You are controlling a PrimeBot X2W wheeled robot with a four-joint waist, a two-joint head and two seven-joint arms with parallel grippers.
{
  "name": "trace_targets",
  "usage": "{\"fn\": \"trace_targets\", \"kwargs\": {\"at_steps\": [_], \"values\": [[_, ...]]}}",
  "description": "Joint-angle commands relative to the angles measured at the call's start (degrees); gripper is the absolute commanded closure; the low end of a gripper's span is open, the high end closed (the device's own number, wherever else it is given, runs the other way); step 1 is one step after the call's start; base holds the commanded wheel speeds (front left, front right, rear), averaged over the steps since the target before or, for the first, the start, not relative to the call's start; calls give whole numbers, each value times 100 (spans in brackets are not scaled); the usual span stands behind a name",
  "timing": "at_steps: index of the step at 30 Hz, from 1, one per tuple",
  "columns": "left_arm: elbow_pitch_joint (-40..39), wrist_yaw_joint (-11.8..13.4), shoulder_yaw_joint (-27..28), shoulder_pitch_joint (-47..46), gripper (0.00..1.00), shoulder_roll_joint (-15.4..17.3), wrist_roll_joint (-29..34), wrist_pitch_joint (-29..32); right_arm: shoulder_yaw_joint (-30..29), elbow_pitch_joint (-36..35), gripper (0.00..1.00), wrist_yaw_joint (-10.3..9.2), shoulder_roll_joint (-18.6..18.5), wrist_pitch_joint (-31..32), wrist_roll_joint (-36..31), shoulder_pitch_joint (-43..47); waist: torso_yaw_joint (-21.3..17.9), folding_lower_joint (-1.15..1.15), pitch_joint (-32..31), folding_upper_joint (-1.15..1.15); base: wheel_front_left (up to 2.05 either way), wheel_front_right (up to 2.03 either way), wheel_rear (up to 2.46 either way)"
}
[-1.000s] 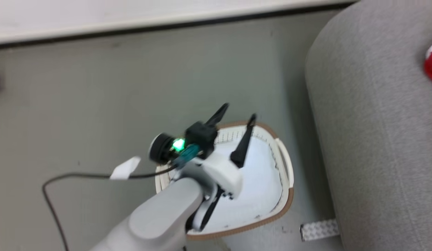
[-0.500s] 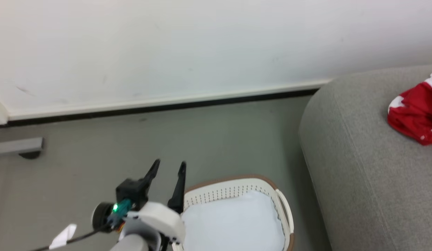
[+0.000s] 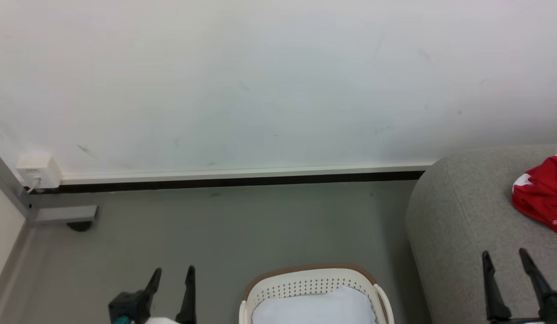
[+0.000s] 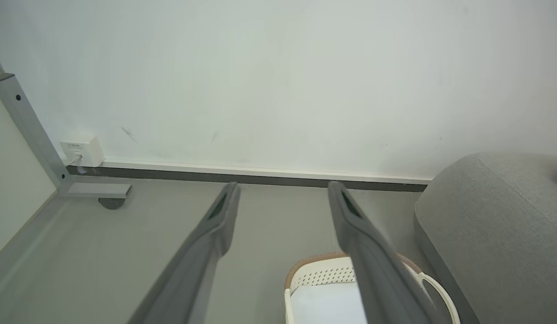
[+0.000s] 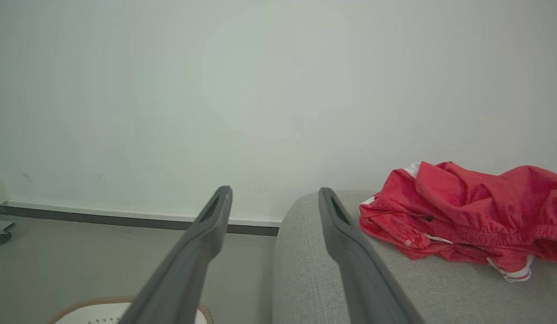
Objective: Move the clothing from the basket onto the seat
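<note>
The red clothing [image 3: 541,198] with white stripes lies crumpled on the light-grey seat [image 3: 458,225] at the right; the right wrist view shows the same clothing [image 5: 467,225] on the seat [image 5: 305,270]. The cream basket [image 3: 307,281] with a brown rim stands on the floor beside the seat and holds a plain white pad [image 3: 314,308]. My left gripper [image 3: 172,272] is open over the floor, left of the basket. My right gripper [image 3: 505,255] is open above the seat's front part, nothing between its fingers. In the left wrist view the basket [image 4: 314,276] sits below my fingers.
A white wall with a dark skirting line [image 3: 233,181] runs behind. A grey metal frame foot [image 3: 65,215] and a small white wall box [image 3: 38,171] are at the far left. Grey floor [image 3: 242,229] lies between the wall and the basket.
The head camera has tilted upward, so basket and seat slid down the picture. My left gripper has drawn back from over the basket to its left side. The right gripper now appears.
</note>
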Motion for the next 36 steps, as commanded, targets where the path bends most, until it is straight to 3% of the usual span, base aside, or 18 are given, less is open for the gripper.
{"fn": "trace_targets", "kwargs": {"at_steps": [1, 7, 19, 36], "values": [[36, -41, 66, 84, 0, -32, 65, -4, -16, 48, 0, -13, 31, 0, -24, 101, 39, 1, -53, 0, 0, 0, 0], [253, -390, 600, 391, 0, -258, 474, -4, -57, 291, 0, -13, 241, 0, -76, 270, 84, 1, -169, 0, 0, 0, 0], [276, -846, 1372, 694, 0, -716, 1229, -4, -20, 507, 0, -13, 330, 0, -110, 257, 230, 1, -226, 0, 0, 0, 0], [311, -1202, 1882, 668, 0, -1041, 1707, -4, 120, 542, 0, -13, 342, 0, -75, 281, 228, 1, -193, 0, 0, 0, 0]]}}
